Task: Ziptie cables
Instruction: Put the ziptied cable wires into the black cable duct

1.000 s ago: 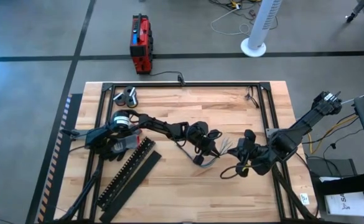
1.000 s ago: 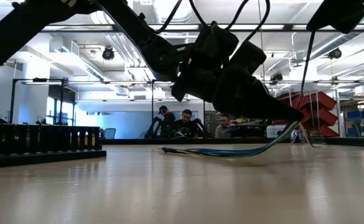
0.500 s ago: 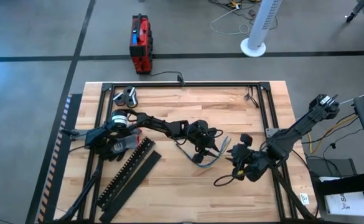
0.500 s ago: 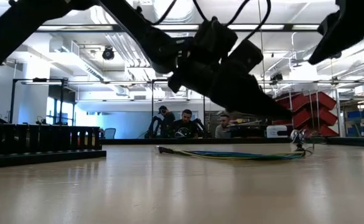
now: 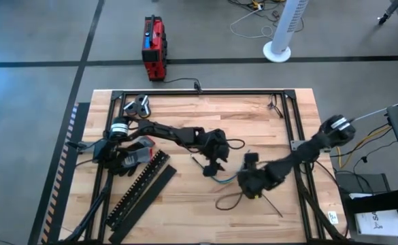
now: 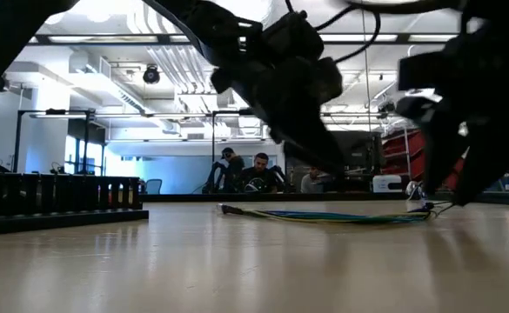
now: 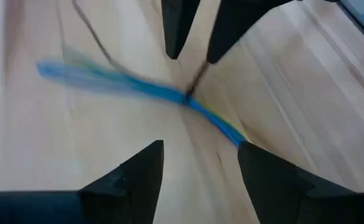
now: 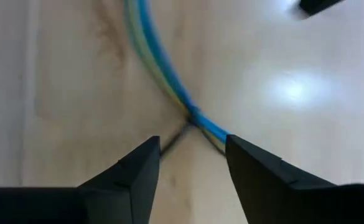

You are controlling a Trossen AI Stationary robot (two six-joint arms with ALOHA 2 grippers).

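Cables [image 6: 341, 216] lie flat on table [image 5: 185, 218], bundle lifted a second ago now down, cinched at one spot with thin tail sticking out; tie likely on.

Right gripper [image 8: 188, 165] open, has slid in over cinch. Left gripper [image 7: 199, 165] open, backed off, just beside cables.

No readable writing; red box [image 5: 154, 47] far behind.

A red box [image 5: 154, 47] sits on the grey floor beyond the wooden table [image 5: 185, 211]; a black comb-toothed plastic duct [image 5: 139, 188] lies on the table's left part
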